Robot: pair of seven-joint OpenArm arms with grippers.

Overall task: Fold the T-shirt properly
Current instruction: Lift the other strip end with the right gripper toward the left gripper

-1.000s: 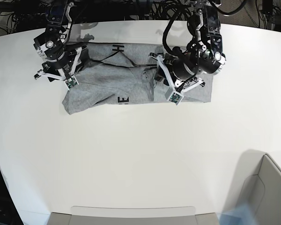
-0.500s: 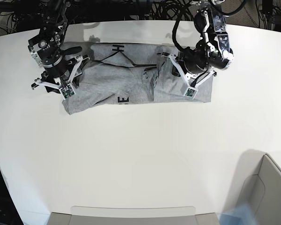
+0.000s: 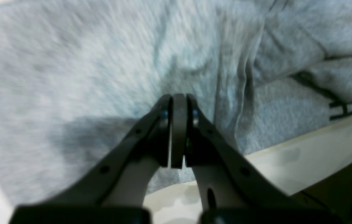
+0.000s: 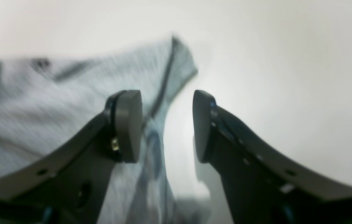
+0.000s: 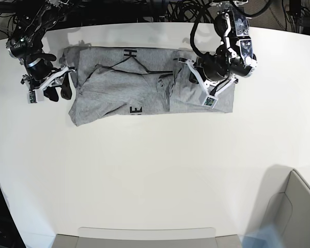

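Lying crumpled on white table (image 5: 144, 170): grey T-shirt (image 5: 124, 95). Left gripper (image 3: 178, 102) closed, empty, above fabric. Right gripper (image 4: 166, 124) spread wide beside shirt edge.

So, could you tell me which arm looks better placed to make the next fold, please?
Probably the right: the left claw is shut over the shirt near its edge. The right claw stands open beside the shirt's corner, mostly over bare table.

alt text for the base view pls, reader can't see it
A crumpled grey T-shirt lies across the far side of a white table, black lettering showing at its folds. The left claw is shut over the shirt's right end; the right claw stands open beside its left edge.
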